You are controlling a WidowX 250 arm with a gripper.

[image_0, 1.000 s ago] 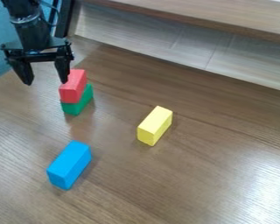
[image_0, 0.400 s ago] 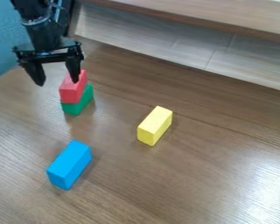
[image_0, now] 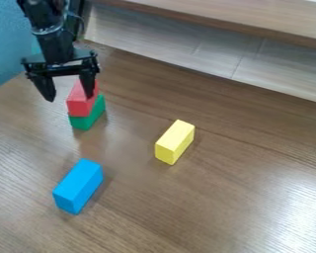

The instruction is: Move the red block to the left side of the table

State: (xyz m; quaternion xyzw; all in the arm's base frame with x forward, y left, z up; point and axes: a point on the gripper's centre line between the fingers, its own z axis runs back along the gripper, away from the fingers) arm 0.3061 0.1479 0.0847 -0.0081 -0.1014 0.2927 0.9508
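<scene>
Red block [image_0: 80, 105]: sits on top of the green block [image_0: 85, 123], toward the upper left of the camera view, long axis running roughly with the green one's; a small stack of two, looks steady. Gripper [image_0: 69, 96] just above and beside it, fingers spread wide, holding nothing; one finger overlaps the red block's upper part in the view, the other hangs off to the view's left of it. Contact between finger and block: cannot tell. Progress, as judged from this: early stage, approach only. Done: arm placed near the right block, fingers apart and ready. Left to do: line up so the red block lies between the fingers, lower, close, lift off the green, carry, set down on the left part of the table [image_0: 140, 207], let go. No part of the move itself made yet, the red block being borne by the green and not by the gripper. The stack already stands left of the view's middle, so the task probably wants a spot on the tabletop farther toward that edge. Likely snag: the nearer finger coming down on the red top, or nudging the green beneath. Farther out: blue block [image_0: 78, 185] lying lower left, well apart from the stack; yellow block [image_0: 175, 142] near mid-view, also apart; neither seems to need handling
</scene>
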